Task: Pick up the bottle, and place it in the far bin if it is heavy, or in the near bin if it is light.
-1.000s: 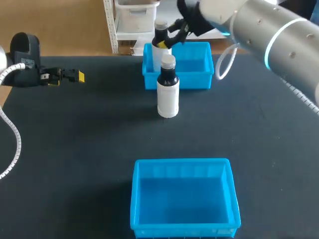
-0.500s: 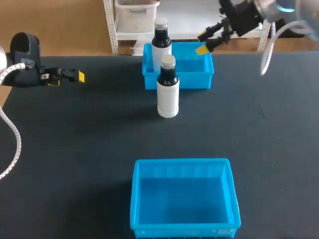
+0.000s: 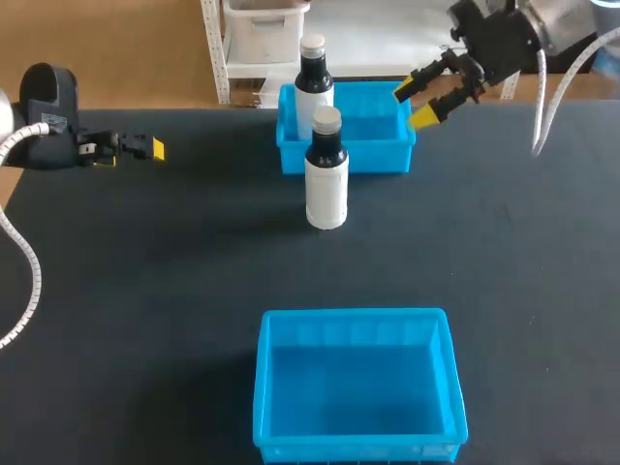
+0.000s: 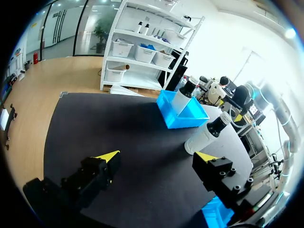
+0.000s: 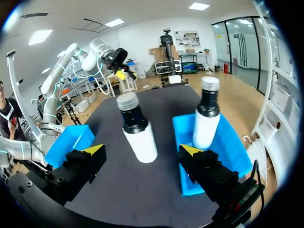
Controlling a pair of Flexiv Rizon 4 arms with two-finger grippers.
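A bottle (image 3: pixel 326 174) with a white body, black shoulder and silver cap stands upright on the dark table, just in front of the far blue bin (image 3: pixel 387 153). A second bottle of the same kind (image 3: pixel 313 82) stands in that bin's back left corner. My right gripper (image 3: pixel 414 105) hangs open over the bin's right edge with nothing between its fingers. In the right wrist view both bottles lie ahead of it, the table bottle (image 5: pixel 137 130) and the binned bottle (image 5: pixel 205 121). My left gripper (image 3: pixel 136 150) stays open at the far left, well away from the bottle (image 4: pixel 209 135).
The near blue bin (image 3: pixel 354 325) sits at the table's front edge with nothing in it. The far bin (image 5: pixel 232 147) and near bin (image 5: pixel 69 140) both show in the right wrist view. Bare dark table lies between the two bins and on either side.
My right gripper has drawn away from the bottle in the far bin, moving right to the bin's right edge. Both bottles and the left arm have stayed put.
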